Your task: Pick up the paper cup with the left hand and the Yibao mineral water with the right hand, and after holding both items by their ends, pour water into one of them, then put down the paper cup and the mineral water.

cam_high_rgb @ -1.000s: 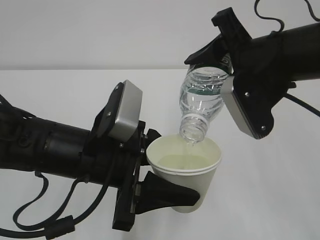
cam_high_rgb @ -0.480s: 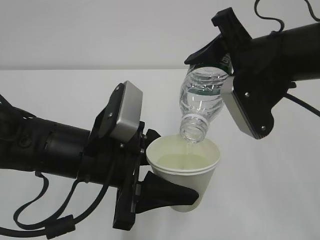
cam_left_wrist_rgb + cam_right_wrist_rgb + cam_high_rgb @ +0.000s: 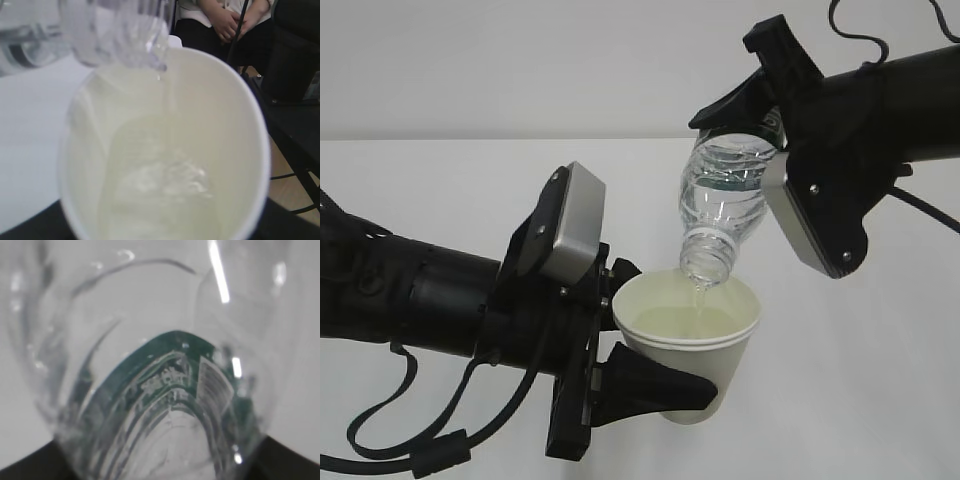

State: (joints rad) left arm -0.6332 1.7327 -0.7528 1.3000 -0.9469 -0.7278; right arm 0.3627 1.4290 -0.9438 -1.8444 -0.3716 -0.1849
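My left gripper is shut on the white paper cup and holds it upright above the table. My right gripper is shut on the base end of the Yibao mineral water, which is tipped mouth down over the cup. A thin stream of water falls from the mouth into the cup. The left wrist view looks into the cup, with water pooled at the bottom and the bottle's mouth at its far rim. The right wrist view is filled by the bottle and its green label.
A white table lies under both arms, with a pale wall behind it. Black cables hang below the left arm. Beyond the table's edge, the left wrist view shows a seated person and a black chair.
Both arms hold still. The thin stream keeps running from the bottle's mouth into the cup.
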